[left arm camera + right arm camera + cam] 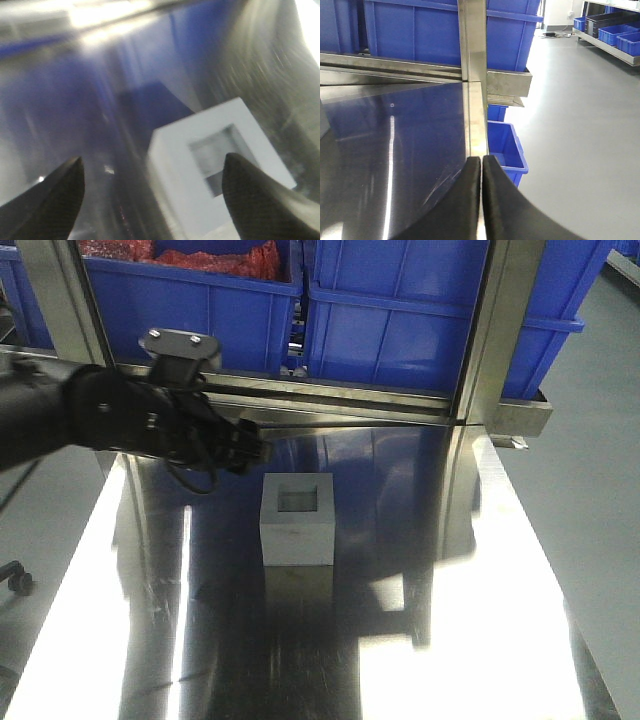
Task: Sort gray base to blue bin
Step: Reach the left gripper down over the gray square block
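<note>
Left fingers spread | right fingers pressed together | gray base — matte cube, square recess up

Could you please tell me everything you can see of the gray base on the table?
The gray base is a small, matte, light gray cube-like block with a square recessed window in its top face. It stands upright and square near the middle of the shiny steel table, resting on that alone. The left hand hovers open beside its far left corner, not touching it.
</note>
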{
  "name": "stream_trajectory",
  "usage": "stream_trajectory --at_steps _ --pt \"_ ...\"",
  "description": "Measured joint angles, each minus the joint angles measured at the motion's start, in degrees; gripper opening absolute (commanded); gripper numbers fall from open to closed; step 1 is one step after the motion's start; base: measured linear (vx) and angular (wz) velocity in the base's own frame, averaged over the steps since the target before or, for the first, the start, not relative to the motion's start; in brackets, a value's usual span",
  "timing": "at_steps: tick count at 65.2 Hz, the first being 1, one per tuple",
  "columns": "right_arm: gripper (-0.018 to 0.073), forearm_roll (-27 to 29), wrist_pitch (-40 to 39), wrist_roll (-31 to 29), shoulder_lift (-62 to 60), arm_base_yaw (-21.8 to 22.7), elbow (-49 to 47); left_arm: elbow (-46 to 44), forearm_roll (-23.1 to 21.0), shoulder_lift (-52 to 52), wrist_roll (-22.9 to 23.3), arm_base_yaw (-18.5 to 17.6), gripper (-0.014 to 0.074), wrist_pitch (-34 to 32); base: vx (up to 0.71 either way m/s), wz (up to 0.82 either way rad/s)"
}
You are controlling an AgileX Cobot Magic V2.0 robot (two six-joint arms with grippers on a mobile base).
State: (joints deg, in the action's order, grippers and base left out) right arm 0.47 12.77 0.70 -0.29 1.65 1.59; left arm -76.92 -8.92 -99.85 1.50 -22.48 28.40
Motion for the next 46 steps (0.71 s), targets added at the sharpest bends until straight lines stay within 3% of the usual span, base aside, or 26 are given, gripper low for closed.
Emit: stream_trajectory --at_steps 21,46 --pt "-0.0005 0.0 0.0 0.0 0.0 0.0 0.0 -6.1 -7.0 -10.7 0.5 -0.1 0.0559 1.6 0.00 0.00" --pt "-0.0005 0.0 0.0 0.0 0.0 0.0 0.0 -6.6 -8.4 -15.3 0.9 -0.1 0.0559 0.8 0.00 0.00"
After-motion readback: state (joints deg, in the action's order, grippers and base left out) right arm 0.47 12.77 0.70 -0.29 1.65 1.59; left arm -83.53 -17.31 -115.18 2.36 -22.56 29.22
